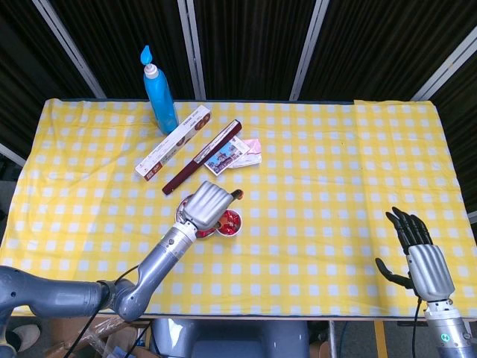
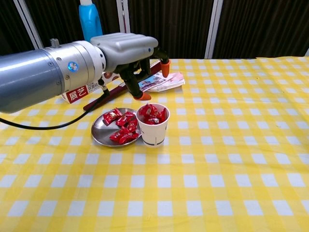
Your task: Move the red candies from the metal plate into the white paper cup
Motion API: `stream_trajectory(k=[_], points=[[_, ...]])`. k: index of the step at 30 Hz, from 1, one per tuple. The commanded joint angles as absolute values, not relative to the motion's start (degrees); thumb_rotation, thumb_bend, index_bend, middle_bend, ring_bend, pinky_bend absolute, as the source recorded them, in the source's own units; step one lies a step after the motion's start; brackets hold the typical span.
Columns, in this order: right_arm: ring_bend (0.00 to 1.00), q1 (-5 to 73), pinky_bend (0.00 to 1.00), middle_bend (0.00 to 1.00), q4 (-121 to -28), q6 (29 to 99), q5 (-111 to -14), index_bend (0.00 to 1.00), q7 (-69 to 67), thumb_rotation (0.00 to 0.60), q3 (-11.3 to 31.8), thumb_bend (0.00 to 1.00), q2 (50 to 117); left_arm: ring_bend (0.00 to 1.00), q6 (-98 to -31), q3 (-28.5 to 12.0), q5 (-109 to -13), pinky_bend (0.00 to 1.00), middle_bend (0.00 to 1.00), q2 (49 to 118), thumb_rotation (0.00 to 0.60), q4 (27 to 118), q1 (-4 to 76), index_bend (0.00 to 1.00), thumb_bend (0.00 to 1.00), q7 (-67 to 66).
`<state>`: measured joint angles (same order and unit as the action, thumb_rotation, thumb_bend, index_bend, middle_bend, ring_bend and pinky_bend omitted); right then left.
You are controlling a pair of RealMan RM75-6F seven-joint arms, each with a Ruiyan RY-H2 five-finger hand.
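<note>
A white paper cup (image 2: 153, 130) holds several red candies (image 2: 152, 113) and stands right against a metal plate (image 2: 100, 134). More red candies (image 2: 121, 128) lie on that plate. My left hand (image 2: 133, 55) hovers above the plate and cup, fingers apart, nothing in it. From the head view the left hand (image 1: 207, 205) covers most of the plate, with the cup (image 1: 229, 222) showing at its right. My right hand (image 1: 417, 255) is open off the table's front right corner, far from the cup.
A blue bottle (image 1: 159, 93) stands at the back left. In front of it lie a long white box (image 1: 173, 140), a dark red box (image 1: 203, 157) and a printed packet (image 1: 237, 154). The yellow checked cloth (image 1: 335, 171) covers the table.
</note>
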<state>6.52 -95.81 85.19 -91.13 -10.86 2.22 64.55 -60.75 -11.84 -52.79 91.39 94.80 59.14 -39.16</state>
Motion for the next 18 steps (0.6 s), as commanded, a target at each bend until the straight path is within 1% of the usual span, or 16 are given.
stream_trajectory(k=[1, 10, 14, 18], points=[[0.0, 6.53, 0.0, 0.0, -95.79, 85.16, -91.14, 0.0, -10.75, 0.6, 2.2, 0.39, 64.58, 0.94, -60.96, -11.91, -52.79, 0.99, 0.85, 89.91, 0.6, 95.2, 58.34, 0.33, 0.27, -38.52], [0.0, 6.54, 0.0, 0.0, -95.82, 84.94, -90.88, 0.0, -10.66, 0.6, 2.2, 0.39, 64.63, 0.93, -60.83, -10.71, -52.21, 0.99, 0.85, 87.97, 0.6, 94.48, 56.69, 0.32, 0.27, -37.51], [0.0, 6.61, 0.0, 0.0, -95.82, 84.89, -90.91, 0.0, -10.61, 0.6, 2.23, 0.39, 64.61, 0.94, -60.76, -9.0, -49.79, 0.99, 0.87, 86.8, 0.6, 93.81, 55.77, 0.37, 0.27, -39.73], [0.0, 6.65, 0.0, 0.0, -95.81, 84.76, -90.97, 0.0, -10.44, 0.6, 2.15, 0.39, 64.65, 0.94, -59.83, -7.81, -46.17, 0.99, 0.88, 86.54, 0.6, 92.8, 55.54, 0.38, 0.27, -42.01]])
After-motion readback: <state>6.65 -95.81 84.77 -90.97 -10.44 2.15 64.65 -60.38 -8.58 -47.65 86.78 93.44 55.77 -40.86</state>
